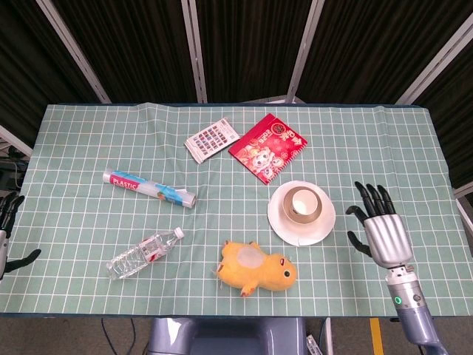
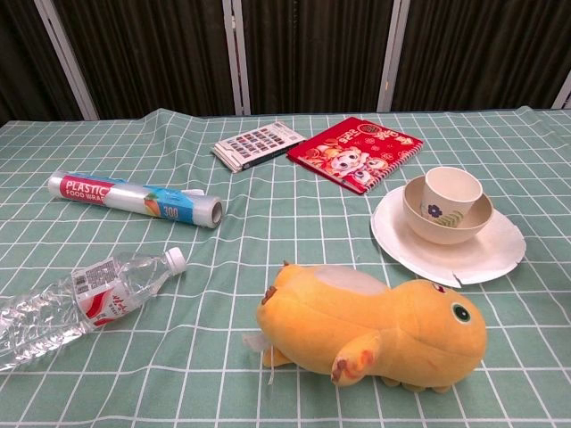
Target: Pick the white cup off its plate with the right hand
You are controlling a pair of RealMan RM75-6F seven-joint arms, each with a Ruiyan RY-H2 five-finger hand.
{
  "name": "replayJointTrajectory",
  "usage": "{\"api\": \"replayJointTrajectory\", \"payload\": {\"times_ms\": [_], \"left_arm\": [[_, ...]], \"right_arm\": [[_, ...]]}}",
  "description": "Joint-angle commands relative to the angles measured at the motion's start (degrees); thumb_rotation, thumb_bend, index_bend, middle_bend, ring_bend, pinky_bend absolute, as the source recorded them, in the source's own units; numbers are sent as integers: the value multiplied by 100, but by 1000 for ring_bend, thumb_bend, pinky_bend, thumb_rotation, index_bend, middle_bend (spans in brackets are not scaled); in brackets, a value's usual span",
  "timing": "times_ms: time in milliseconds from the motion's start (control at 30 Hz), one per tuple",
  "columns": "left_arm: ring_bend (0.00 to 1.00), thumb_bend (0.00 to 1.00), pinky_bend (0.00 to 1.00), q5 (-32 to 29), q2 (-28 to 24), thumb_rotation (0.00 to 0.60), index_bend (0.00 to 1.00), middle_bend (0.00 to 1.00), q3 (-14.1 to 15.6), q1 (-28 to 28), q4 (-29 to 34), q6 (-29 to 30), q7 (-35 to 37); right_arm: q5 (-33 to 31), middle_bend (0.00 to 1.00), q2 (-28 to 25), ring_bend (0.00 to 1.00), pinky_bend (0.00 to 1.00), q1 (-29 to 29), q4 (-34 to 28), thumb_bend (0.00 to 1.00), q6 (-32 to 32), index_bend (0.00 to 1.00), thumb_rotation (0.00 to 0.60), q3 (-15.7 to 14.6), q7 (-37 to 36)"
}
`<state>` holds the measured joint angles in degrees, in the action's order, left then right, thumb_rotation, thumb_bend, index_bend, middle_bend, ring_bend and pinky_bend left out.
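Observation:
The white cup (image 1: 301, 202) (image 2: 451, 188) stands upright inside a cream bowl (image 2: 446, 214), which sits on a white plate (image 1: 322, 224) (image 2: 486, 250). My right hand (image 1: 381, 229) hovers over the table to the right of the plate, fingers spread and empty, a short gap from the rim. It does not show in the chest view. My left hand (image 1: 9, 229) sits at the far left edge of the head view, beside the table, holding nothing, fingers apart.
A yellow plush duck (image 1: 257, 268) (image 2: 370, 328) lies just in front of the plate. A red booklet (image 1: 268, 146) and a colour-swatch card (image 1: 211, 138) lie behind it. A plastic wrap roll (image 1: 150, 187) and a water bottle (image 1: 142, 254) lie on the left half.

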<state>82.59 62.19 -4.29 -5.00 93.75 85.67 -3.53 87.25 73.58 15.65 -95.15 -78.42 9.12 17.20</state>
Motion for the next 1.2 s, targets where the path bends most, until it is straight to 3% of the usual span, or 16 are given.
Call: {"api": "replayJointTrajectory", "payload": {"times_ms": [33,167,433,1200], "left_arm": [[0,67,0,13,-19,600,0,0,-7,5,-3,16,75],[0,67,0,30,-59,600,0,0,-30,8,-6,41,230],[0,68,0,52,-73,600,0,0,-37,-7,7,32,301],[0,66,0,137,-123,600,0,0,-10,20,50,85,444]], "right_arm": [[-359,0,363,0,0,325,-86,241,425,406,600,160,457],[-915,0,1018,0,0,712,63,240,901,408,600,280,1009],[-1334,0,1583,0,0,987,410,209,1078,409,600,283,1386],[-1704,0,1972,0,0,1333,1170,258,1079,506,600,408,1220]]}}
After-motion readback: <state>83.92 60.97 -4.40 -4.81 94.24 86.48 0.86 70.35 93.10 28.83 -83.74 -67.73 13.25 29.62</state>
